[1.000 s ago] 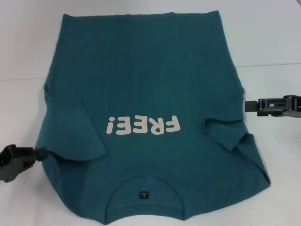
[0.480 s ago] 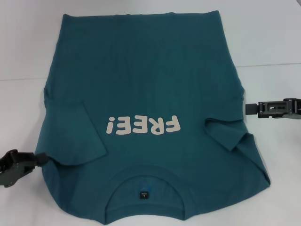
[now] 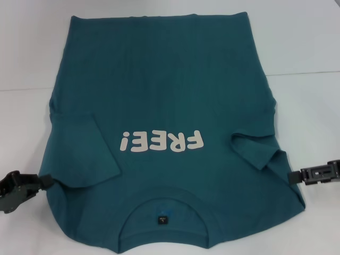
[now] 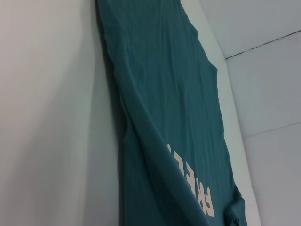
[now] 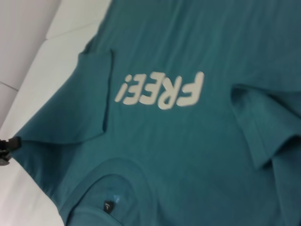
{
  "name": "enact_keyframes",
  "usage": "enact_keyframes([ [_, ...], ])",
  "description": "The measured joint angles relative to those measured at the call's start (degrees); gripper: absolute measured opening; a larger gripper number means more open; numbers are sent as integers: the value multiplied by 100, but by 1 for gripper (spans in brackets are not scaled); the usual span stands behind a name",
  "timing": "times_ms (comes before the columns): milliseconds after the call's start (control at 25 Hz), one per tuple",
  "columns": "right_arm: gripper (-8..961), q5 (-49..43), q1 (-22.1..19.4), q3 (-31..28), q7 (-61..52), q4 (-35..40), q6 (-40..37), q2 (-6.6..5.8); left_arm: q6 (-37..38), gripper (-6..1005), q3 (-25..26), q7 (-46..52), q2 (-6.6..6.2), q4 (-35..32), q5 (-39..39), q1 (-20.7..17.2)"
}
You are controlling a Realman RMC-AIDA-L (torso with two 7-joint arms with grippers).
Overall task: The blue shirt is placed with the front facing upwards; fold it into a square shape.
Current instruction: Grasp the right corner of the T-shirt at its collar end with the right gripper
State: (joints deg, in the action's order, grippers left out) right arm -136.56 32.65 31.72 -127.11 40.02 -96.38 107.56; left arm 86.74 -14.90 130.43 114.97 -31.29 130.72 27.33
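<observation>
The blue shirt (image 3: 159, 90) lies flat and front up on the white table (image 3: 308, 42), collar toward me. Its cream "FREE!" lettering (image 3: 162, 142) and dark neck label (image 3: 161, 219) show. Both sleeves are folded in onto the body, one on the left (image 3: 87, 154) and one on the right (image 3: 257, 149). My left gripper (image 3: 45, 180) touches the shirt's left edge near the shoulder; it also shows in the right wrist view (image 5: 5, 149). My right gripper (image 3: 292, 177) is at the shirt's right edge near the shoulder. The shirt crosses the left wrist view (image 4: 160, 94) and fills most of the right wrist view (image 5: 188, 141).
The white table has a seam line (image 3: 305, 73) running out from under the shirt on the right. Bare table shows on both sides of the shirt and beyond its hem.
My right gripper has moved toward me along the shirt's right side, from beside the folded sleeve to the shoulder edge. My left gripper has shifted slightly nearer me. The shirt lies as before.
</observation>
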Motion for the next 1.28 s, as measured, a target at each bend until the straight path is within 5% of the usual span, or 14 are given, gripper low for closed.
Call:
enact_keyframes([
  [480,922,-370,-110,-14,-681,-74,214,-66,-75,3,-10,0,6,17,-18,-4],
  [1280,914,-714,57,182,-958,-286,783,76,-176,3,-11,-6,44,26,-12,-30],
])
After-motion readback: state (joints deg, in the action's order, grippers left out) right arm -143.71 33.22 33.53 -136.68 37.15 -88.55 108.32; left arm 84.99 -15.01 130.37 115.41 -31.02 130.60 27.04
